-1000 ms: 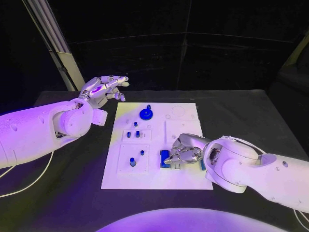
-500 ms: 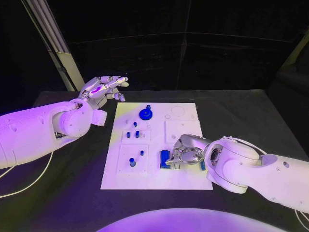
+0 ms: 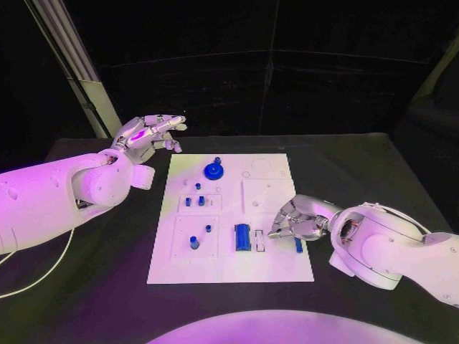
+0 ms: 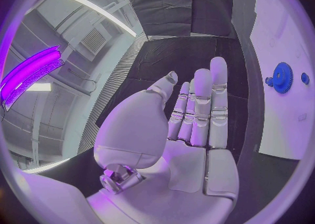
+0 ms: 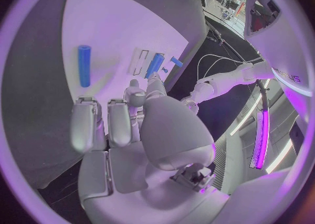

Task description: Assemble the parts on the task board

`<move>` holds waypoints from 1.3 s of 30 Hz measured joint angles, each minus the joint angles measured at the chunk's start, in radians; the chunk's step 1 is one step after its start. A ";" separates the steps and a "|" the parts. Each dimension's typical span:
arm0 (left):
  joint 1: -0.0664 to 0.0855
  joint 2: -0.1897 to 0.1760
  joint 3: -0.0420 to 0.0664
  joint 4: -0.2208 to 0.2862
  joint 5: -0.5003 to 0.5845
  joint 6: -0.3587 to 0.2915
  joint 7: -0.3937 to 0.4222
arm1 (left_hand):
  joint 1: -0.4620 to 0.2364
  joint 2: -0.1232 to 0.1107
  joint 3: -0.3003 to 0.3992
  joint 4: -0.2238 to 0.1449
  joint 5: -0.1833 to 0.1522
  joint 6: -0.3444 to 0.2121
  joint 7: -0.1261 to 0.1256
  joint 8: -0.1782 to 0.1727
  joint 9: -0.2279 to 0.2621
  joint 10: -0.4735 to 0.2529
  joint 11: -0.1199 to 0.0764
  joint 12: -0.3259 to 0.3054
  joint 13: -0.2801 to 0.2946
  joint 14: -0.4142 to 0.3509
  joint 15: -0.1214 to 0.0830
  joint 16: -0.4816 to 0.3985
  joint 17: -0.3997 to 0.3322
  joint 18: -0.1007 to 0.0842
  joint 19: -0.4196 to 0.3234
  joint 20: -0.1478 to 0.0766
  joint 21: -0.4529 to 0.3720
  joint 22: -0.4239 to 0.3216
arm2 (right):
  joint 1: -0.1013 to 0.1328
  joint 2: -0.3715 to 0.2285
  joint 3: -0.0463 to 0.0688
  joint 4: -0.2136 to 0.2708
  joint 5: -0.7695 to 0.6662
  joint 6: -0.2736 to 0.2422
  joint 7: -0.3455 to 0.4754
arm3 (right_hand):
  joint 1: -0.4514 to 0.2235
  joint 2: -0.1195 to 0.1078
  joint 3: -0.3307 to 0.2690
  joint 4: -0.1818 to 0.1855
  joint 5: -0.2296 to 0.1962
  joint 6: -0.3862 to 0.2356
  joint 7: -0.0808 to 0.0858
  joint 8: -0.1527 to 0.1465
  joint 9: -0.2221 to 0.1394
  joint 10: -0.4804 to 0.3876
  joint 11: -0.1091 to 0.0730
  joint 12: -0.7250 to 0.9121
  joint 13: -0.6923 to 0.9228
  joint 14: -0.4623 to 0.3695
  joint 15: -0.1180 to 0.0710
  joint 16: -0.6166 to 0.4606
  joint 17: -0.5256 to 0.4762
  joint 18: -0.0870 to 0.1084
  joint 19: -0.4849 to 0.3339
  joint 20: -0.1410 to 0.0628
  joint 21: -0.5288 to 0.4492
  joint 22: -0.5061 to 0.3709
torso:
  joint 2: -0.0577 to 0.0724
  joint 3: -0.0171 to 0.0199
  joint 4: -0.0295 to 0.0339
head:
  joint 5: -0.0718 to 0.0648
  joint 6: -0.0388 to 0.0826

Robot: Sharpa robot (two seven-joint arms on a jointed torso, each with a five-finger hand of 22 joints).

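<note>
Two blue bars now lie bare on the near part of the white board [image 3: 229, 269]: a thick one [image 3: 243, 237] beside a narrow slot [image 3: 260, 241], and a slimmer one [image 3: 297, 244] toward the board's right edge. Half a second ago the right hand [image 3: 297, 221] sat low over the thick bar with its fingers closed around that spot; it has since drawn back toward the right, and the bar is left flat on the board. From the right wrist view the fingers [image 5: 119, 121] are curled in toward the palm with nothing between them, so I judge the bar released, apparently seated in its place, though how deep it sits cannot be told. Left of the bars, a raised square plate [image 3: 198, 237] carries small blue pegs; farther back a smaller plate [image 3: 196, 201] holds more pegs, and a plain square [image 3: 266, 193] sits to its right. At the far end stands a blue gear [image 3: 214, 171]. Beyond the board's far left corner, over the black counter [image 3: 353, 172], the left hand [image 3: 147, 135] hovers as before, fingers [image 4: 217, 98] straight and loosely apart, holding nothing. Judgement: one placement looks finished; the slimmer bar and the open slot suggest the next pick.
</note>
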 measured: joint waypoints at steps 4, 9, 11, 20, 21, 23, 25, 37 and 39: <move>0.000 -0.003 0.000 0.005 0.000 0.000 0.000 | 0.000 0.000 0.000 0.000 0.000 0.000 0.000 0.004 0.000 0.000 0.000 0.000 0.000 0.000 0.000 0.000 0.000 0.000 0.000 0.000 0.000 0.000 | 0.000 -0.047 0.000 0.002 0.010 -0.015 0.004 | 0.001 0.001 -0.003 -0.003 0.003 0.000 0.000 -0.009 -0.005 -0.012 0.001 -0.029 -0.021 0.000 0.002 -0.008 -0.009 0.000 -0.004 0.004 -0.004 -0.003 | -0.001 -0.0007 -0.0012 | -0.011 0.002; 0.000 -0.004 0.000 0.012 0.000 0.000 0.000 | 0.000 0.000 0.000 0.000 0.000 0.000 0.000 0.004 0.000 0.000 0.000 0.000 0.000 0.000 0.000 0.000 0.000 0.000 0.000 0.000 0.000 0.000 | 0.000 -0.078 0.000 0.008 -0.009 -0.023 -0.012 | -0.015 -0.015 -0.028 0.022 0.027 0.014 0.000 -0.023 -0.009 -0.012 0.001 -0.034 -0.028 -0.002 0.005 -0.006 0.005 0.000 0.005 0.013 -0.004 0.001 | -0.002 -0.0016 -0.0030 | -0.027 0.002; 0.000 -0.005 -0.001 0.014 0.000 0.000 0.000 | 0.000 0.000 0.000 0.000 0.000 0.000 0.000 0.004 0.000 0.000 0.000 0.000 0.000 0.000 0.000 0.000 0.000 0.000 0.000 0.000 0.000 0.000 | 0.000 -0.085 -0.001 0.008 -0.028 -0.022 -0.026 | -0.016 -0.016 -0.031 0.026 0.039 0.028 -0.002 -0.023 -0.009 -0.012 0.001 -0.034 -0.028 -0.002 0.005 -0.004 0.007 0.000 0.005 0.013 0.000 0.001 | -0.002 -0.0018 -0.0031 | -0.033 0.002; 0.000 -0.009 -0.001 0.020 0.000 0.000 0.000 | 0.000 0.000 0.000 0.000 0.000 0.000 0.000 0.004 0.000 0.000 0.000 0.000 0.000 0.000 0.000 0.000 0.000 0.000 0.000 0.000 0.000 0.000 | -0.001 -0.090 -0.001 -0.004 -0.101 -0.008 -0.079 | -0.029 -0.015 -0.048 0.051 0.057 0.071 -0.017 -0.023 -0.002 -0.002 -0.008 -0.034 -0.026 -0.002 0.005 -0.004 0.007 0.000 0.009 0.009 0.000 0.001 | -0.003 -0.0016 -0.0031 | -0.046 -0.001; 0.000 -0.009 -0.001 0.020 0.000 0.000 0.000 | 0.000 0.000 0.000 0.000 0.000 0.000 0.000 0.004 0.000 0.000 0.000 0.000 0.000 0.000 0.000 0.000 0.000 0.000 0.000 0.000 0.000 0.000 | -0.001 -0.090 -0.001 -0.005 -0.111 -0.004 -0.085 | -0.031 -0.017 -0.051 0.055 0.048 0.077 -0.018 -0.018 0.000 0.001 -0.011 -0.034 -0.026 -0.002 0.005 -0.004 0.007 0.000 0.009 0.009 0.000 0.001 | -0.003 -0.0017 -0.0030 | -0.048 -0.001; 0.000 -0.009 -0.001 0.020 0.000 0.001 0.000 | 0.000 0.000 0.000 0.000 0.000 0.000 0.000 0.004 0.000 0.000 0.000 0.000 0.000 0.000 0.000 0.000 0.000 0.000 0.000 0.000 0.000 0.000 | -0.002 -0.090 -0.001 -0.008 -0.125 0.004 -0.092 | -0.033 -0.018 -0.053 0.060 0.036 0.083 -0.019 -0.015 0.003 0.001 -0.011 -0.034 -0.026 -0.002 0.005 -0.004 0.006 0.000 0.010 0.008 0.000 0.001 | -0.003 -0.0018 -0.0017 | -0.050 -0.002; 0.000 -0.010 -0.002 0.021 0.000 0.001 0.000 | 0.000 0.000 0.000 0.000 0.000 0.000 0.000 0.004 0.000 0.000 0.000 0.000 0.000 0.000 0.000 0.000 0.000 0.000 0.000 0.000 0.000 0.000 | -0.002 -0.089 -0.001 -0.010 -0.141 0.014 -0.099 | -0.033 -0.018 -0.057 0.066 0.028 0.088 -0.023 -0.014 0.008 0.002 -0.012 -0.034 -0.027 0.000 0.002 -0.004 0.005 0.000 0.013 0.005 0.000 0.001 | -0.003 -0.0018 -0.0002 | -0.050 -0.002; 0.000 -0.011 -0.003 0.019 0.000 0.001 0.000 | 0.000 0.000 0.000 0.000 0.000 0.000 0.000 0.004 0.000 0.000 0.000 0.000 0.000 0.000 0.000 0.000 0.000 0.000 0.000 0.000 0.000 0.000 | -0.004 -0.062 -0.002 -0.024 -0.195 0.089 -0.120 | -0.047 -0.023 -0.063 0.086 -0.033 0.106 -0.030 0.000 0.030 0.010 -0.020 -0.034 -0.026 -0.002 -0.003 -0.004 0.007 0.000 0.014 -0.001 0.000 0.000 | -0.004 -0.0017 0.0018 | -0.047 -0.006; 0.000 -0.011 -0.003 0.019 0.000 0.002 0.000 | 0.000 0.000 0.000 0.000 0.000 0.000 0.000 0.004 0.000 0.000 0.000 0.000 0.000 0.000 0.000 0.000 0.000 0.000 0.000 0.000 0.000 0.000 | -0.008 -0.058 -0.002 -0.025 -0.197 0.099 -0.121 | -0.047 -0.023 -0.063 0.086 -0.035 0.106 -0.030 0.000 0.031 0.010 -0.020 -0.034 -0.026 -0.002 -0.003 -0.004 0.007 0.000 0.013 -0.002 0.000 0.000 | -0.003 -0.0016 0.0018 | -0.047 -0.006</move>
